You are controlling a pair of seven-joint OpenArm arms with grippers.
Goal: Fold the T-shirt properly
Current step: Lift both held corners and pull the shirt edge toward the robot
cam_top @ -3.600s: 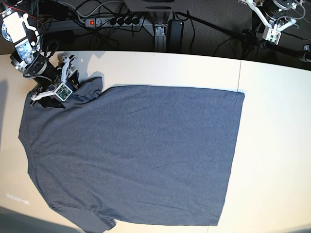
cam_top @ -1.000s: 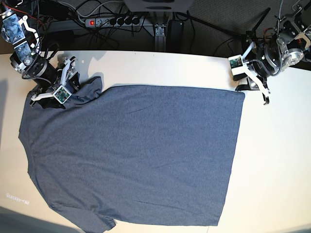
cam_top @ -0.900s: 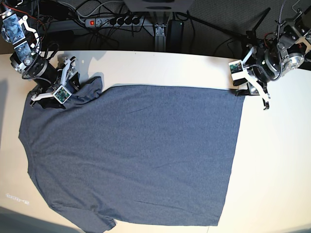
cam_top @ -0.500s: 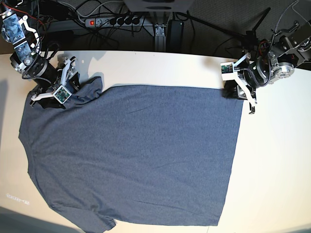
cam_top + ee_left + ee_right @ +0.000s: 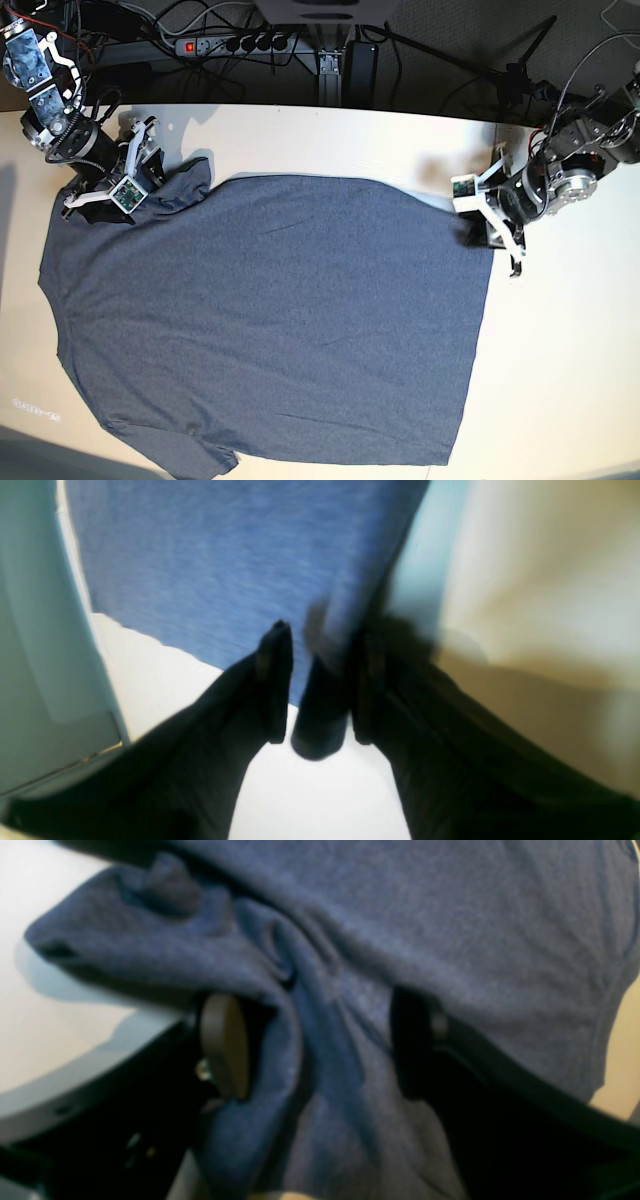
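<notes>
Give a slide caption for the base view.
Flat T-shirt; right gripper at the sleeve, left gripper at the hem corner.

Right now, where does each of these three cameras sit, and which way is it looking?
Base: overhead, looking down on the table, the whole T-shirt and both arms.
Left wrist: on the left arm, looking along the left gripper at the shirt's corner.
Right wrist: on the right arm, looking along the right gripper at bunched cloth between its fingers.
All three views share the shirt.
</notes>
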